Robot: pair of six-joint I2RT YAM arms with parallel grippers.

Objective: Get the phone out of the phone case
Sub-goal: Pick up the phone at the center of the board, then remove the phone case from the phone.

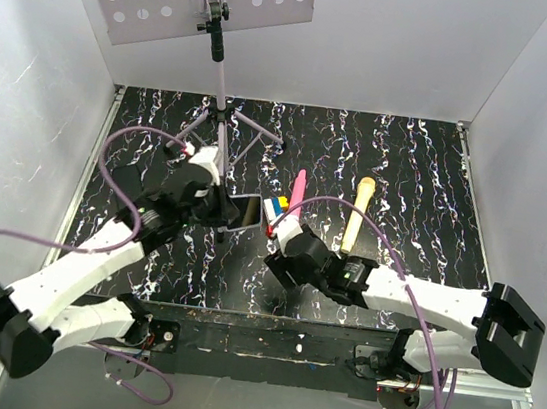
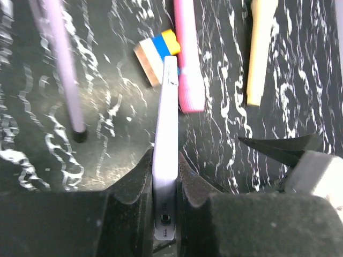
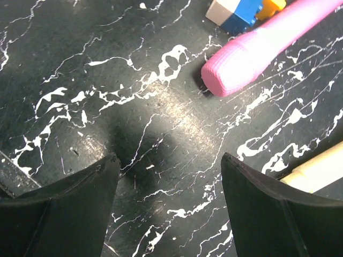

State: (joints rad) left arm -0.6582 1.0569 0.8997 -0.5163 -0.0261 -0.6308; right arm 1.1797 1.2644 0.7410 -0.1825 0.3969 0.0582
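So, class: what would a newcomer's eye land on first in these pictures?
The left gripper clamps the pale lavender phone case on its edge, near the middle of the black marbled table. Beside it, the right gripper hangs open above the surface, with a pink marker and coloured block just beyond.

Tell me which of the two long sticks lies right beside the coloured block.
The pink stick: the blue, yellow and white block sits at its side. The cream-yellow stick lies well apart from it.
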